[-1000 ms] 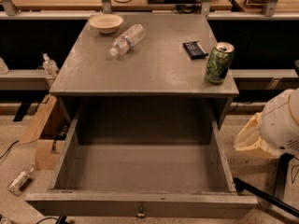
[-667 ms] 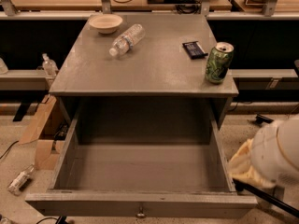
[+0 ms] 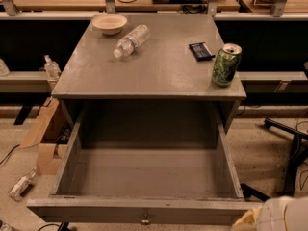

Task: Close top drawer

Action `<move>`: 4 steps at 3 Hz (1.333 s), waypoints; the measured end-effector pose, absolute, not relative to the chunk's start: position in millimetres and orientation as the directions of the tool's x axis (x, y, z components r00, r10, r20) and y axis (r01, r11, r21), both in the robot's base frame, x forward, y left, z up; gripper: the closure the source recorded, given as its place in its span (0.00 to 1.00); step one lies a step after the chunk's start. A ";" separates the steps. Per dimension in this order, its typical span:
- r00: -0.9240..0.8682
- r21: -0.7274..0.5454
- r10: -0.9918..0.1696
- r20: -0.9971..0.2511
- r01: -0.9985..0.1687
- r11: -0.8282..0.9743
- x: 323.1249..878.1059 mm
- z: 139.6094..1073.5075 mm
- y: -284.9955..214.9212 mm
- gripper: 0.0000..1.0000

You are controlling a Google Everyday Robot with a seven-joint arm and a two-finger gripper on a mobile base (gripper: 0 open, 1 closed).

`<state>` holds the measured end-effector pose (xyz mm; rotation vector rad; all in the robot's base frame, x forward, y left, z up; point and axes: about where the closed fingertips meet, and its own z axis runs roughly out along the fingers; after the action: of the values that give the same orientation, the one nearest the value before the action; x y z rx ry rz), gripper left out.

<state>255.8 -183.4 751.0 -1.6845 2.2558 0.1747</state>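
The top drawer [image 3: 144, 174] of the grey cabinet [image 3: 154, 71] is pulled fully out toward me and its deep box is empty. Its front panel [image 3: 96, 210] runs along the bottom of the view, with a small round metal knob [image 3: 145, 220] at its centre. My gripper's fingers are just in view at the bottom edge, by the drawer's front right corner. A white and tan part of my arm [image 3: 272, 216] shows at the bottom right corner, just right of the drawer's front right corner.
On the cabinet top lie a bowl [image 3: 109, 23], a clear plastic bottle [image 3: 130, 40], a dark packet [image 3: 201, 51] and a green can [image 3: 226, 65] near the right edge. A cardboard box [image 3: 43, 138] and a bottle [image 3: 20, 186] are on the floor left. Black chair legs [image 3: 288, 143] stand right.
My arm's white part has dropped from beside the drawer's right wall to the bottom right corner of the view. The drawer is still open.
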 end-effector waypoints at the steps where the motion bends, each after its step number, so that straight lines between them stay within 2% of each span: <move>1: -0.227 -0.039 -0.893 -0.388 -0.964 0.262 238.1 696.0 -170.7 1.00; 2: -0.216 0.008 -0.851 -0.479 -0.970 0.241 247.9 634.4 -168.1 1.00; 4: -0.180 0.037 -0.837 -0.516 -0.981 0.188 297.1 579.0 -168.4 1.00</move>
<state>297.1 -168.4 579.0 -1.7091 2.0891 0.5169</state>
